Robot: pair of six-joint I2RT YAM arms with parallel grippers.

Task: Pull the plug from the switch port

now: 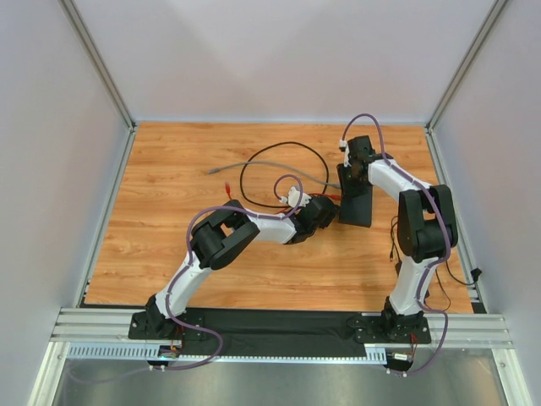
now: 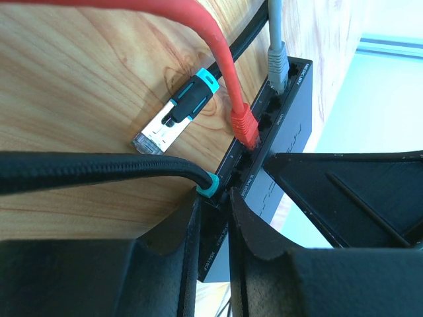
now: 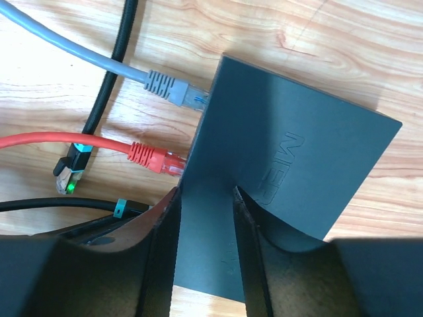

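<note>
The switch (image 1: 357,207), a flat matte-black box, lies on the wooden table right of centre. Its port side (image 2: 264,122) holds a black plug with a teal collar (image 2: 210,187), which is seated in the nearest port. My left gripper (image 2: 215,198) is at the switch's left edge (image 1: 328,210) and is shut on that plug. The same plug (image 3: 135,210) shows beside the switch (image 3: 291,152) in the right wrist view. My right gripper (image 3: 205,191) hangs over the switch's far end (image 1: 353,173). Its jaws stand apart above the flat top and hold nothing.
A red plug (image 2: 244,125) and a grey plug (image 2: 276,66) sit in other ports. A loose plug with a clear tip and teal band (image 2: 173,117) lies on the wood. Black and grey cables (image 1: 279,161) loop to the left of the switch. White walls enclose the table.
</note>
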